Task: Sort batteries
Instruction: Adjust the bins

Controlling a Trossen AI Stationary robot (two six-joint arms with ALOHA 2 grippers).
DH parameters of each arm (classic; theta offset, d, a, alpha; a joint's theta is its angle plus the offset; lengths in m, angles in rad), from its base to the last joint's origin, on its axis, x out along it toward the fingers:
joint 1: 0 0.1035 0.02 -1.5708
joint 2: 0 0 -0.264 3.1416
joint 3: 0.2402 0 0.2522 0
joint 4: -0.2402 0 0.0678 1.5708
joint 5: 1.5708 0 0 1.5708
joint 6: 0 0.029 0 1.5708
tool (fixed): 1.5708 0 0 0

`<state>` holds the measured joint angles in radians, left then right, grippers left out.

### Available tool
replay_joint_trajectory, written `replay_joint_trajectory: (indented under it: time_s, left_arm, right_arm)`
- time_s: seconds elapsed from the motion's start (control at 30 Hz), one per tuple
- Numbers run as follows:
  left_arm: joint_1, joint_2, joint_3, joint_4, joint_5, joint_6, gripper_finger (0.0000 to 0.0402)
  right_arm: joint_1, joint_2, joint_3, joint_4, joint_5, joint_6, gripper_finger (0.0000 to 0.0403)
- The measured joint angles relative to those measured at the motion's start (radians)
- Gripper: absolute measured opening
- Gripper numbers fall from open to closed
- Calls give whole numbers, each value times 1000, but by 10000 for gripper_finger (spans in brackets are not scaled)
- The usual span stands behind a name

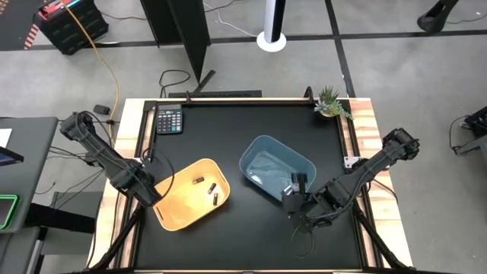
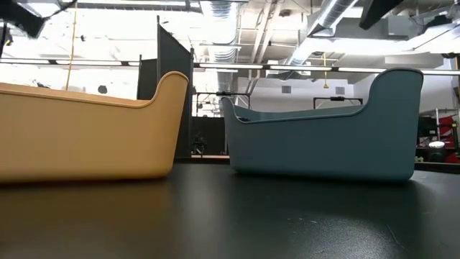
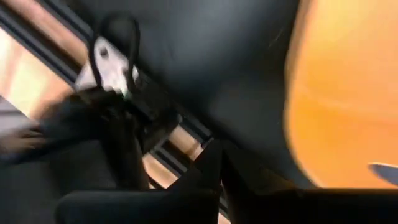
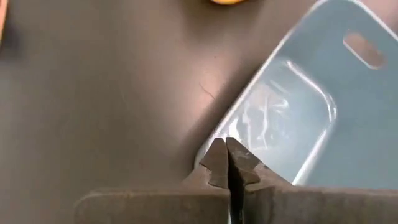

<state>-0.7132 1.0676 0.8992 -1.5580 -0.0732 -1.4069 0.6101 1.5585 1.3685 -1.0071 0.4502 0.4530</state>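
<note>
Both pincers closed, empty, batteries (image 1: 206, 186) in yellow tray (image 1: 173, 214)

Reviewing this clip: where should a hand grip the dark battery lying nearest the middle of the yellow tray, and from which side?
Grip the dark battery across its middle, coming straight down from above: it lies flat on the floor of the yellow tray, whose raised walls likely block any sideways approach.
</note>
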Motion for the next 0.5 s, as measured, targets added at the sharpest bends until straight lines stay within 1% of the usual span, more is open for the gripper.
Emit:
replay_joint_trajectory:
  time_s: [0.1, 0.2, 0.33, 0.37, 0.43, 0.5]
  left_arm:
    - [0, -1, -83, 83, 52, 8, 3]
    - [0, -1, -154, 230, 72, 47, 3]
    - [0, 1, -181, 318, 28, 86, 2]
    - [0, 3, -182, 395, 18, 86, 2]
    - [0, 17, -175, 404, -14, 92, 2]
    - [0, 13, -176, 466, -33, 128, 2]
  right_arm:
    - [9, 0, 0, 14, 10, 1, 4]
    - [19, 0, 0, 19, 20, 7, 4]
    - [27, 0, 0, 16, 21, 21, 4]
    - [28, 0, 0, 15, 22, 21, 4]
    - [28, 0, 0, 8, 23, 34, 3]
    - [23, 0, 0, -13, 24, 63, 3]
